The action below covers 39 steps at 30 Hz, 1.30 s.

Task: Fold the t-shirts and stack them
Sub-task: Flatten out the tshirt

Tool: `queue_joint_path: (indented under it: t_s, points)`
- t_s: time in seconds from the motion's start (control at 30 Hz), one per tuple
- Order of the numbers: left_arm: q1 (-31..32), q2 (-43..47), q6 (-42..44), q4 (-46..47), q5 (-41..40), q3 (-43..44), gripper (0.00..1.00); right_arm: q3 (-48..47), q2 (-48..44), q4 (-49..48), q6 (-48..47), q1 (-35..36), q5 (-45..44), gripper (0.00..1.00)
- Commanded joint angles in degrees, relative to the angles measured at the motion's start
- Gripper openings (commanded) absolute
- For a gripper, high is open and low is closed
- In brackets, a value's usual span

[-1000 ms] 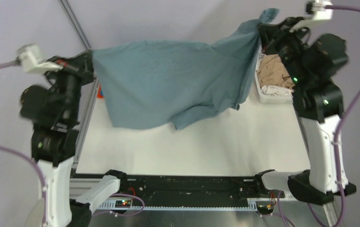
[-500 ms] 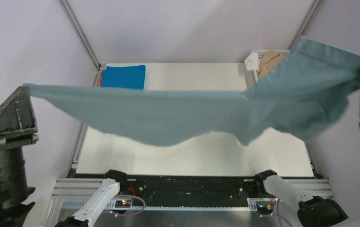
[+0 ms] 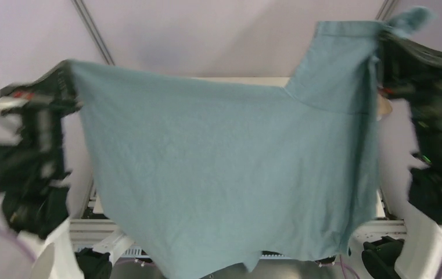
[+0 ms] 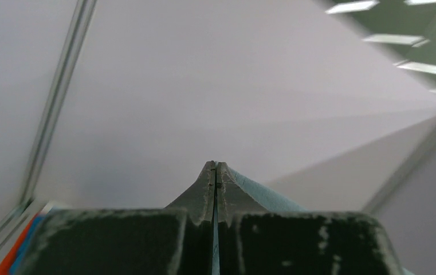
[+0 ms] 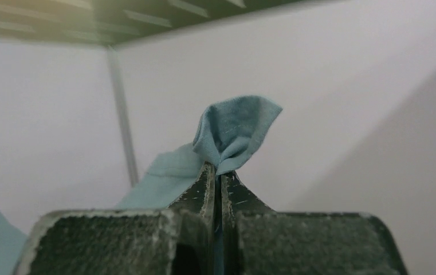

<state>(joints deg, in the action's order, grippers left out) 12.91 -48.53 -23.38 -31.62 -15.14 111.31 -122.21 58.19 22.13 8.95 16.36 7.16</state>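
Observation:
The large dusty grey-blue t-shirt [image 3: 224, 174] hangs spread out in the air between both arms and fills most of the top view. My left gripper [image 3: 66, 71] is shut on its upper left corner; a thin strip of the cloth [image 4: 261, 197] shows between the closed fingers in the left wrist view. My right gripper [image 3: 385, 36] is shut on the upper right corner, by a sleeve; a bunched tuft of the cloth [image 5: 235, 130] sticks out above the closed fingers. The other t-shirts are hidden behind the hanging shirt, except a blue and orange edge [image 4: 18, 252] and a bit of tan cloth.
The table [image 3: 381, 203], the basket and the stack are almost wholly covered by the shirt in the top view. Grey walls and frame posts [image 3: 93, 32] stand behind. The arm bases [image 3: 381, 256] sit at the near edge.
Both arms have swung the shirt up and towards the camera. It was stretched high above the table; now it hangs as a wide sheet, hiding the table and the blue folded shirt.

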Motion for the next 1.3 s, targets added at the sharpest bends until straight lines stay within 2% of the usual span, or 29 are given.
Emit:
queue_joint_path:
  t_s: [0.0,0.17,0.23,0.33,0.43,0.53,0.63,0.77,0.9,1.07,1.1,1.13,1.17,1.2,1.23,1.27]
  points:
    - [0.23,-12.09,2.75,1.48,-10.33,-10.02,0.0,16.53,5.36,-9.7,-4.82,-0.95,-7.11,0.0]
    - [0.13,-20.62,1.64,12.49,-19.46,-26.88,0.0,31.73,10.09,-21.86,-2.06,-3.58,-8.2,0.0]
    - [-0.12,-25.87,0.66,16.45,-20.56,-31.48,0.0,38.09,13.4,-25.28,-0.17,-5.38,-6.3,0.0]
    - [-0.25,-38.03,-1.29,18.87,-19.34,-33.06,0.0,42.67,20.74,-29.5,2.08,-6.75,-2.64,0.0]
    - [-0.21,-52.67,-3.31,18.7,-16.75,-29.81,0.0,44.55,31.42,-31.31,4.18,-7.32,1.02,0.0]
    - [-0.26,-62.4,-5.69,15.86,-12.41,-24.7,0.0,44.07,41.52,-34.18,7.1,-7.46,4.82,0.0]
    - [-0.31,-69.49,-7.15,12.51,-11.95,-17.92,0.0,39.32,52.41,-32.73,9.54,-7.79,6.02,0.0]
    - [-0.62,-72.68,-7.7,11.36,-12.9,-14.71,0.0,32.26,60.67,-28.7,9.99,-7.77,4.83,0.0]
    - [-1.88,-75.14,-9.16,9.5,-9.43,-11.33,0.0,26.61,64.94,-25.72,9.49,-7.59,-0.24,0.0]
    - [-3.16,-77.24,-11.25,8.4,-10.33,-6.79,0.0,19.41,69.84,-24.12,9.1,-7.31,-8.97,0.1]
    - [-3.29,-77.55,-11.56,7.84,-10.65,-6.18,0.0,18.04,70.64,-22.89,8.92,-7.46,-10.82,0.19]
    - [-3.56,-78.04,-11.75,7.55,-10.63,-5.0,0.13,14.74,72.54,-21.28,8.73,-7.52,-11.19,0.3]
    - [-3.66,-78.17,-11.63,7.08,-10.44,-4.36,0.28,11.19,73.4,-17.92,8.24,-7.71,-11.29,0.54]
    - [-3.74,-78.2,-11.39,6.65,-10.4,-3.23,0.75,9.57,74.79,-15.98,8.12,-7.77,-11.46,0.64]
    - [-3.71,-77.94,-11.28,5.93,-10.36,-2.86,0.87,7.13,75.18,-12.73,7.95,-7.91,-11.51,0.81]
    - [-3.75,-77.04,-11.35,5.72,-10.38,-2.68,0.97,6.49,75.08,-10.07,7.81,-7.87,-11.59,0.86]
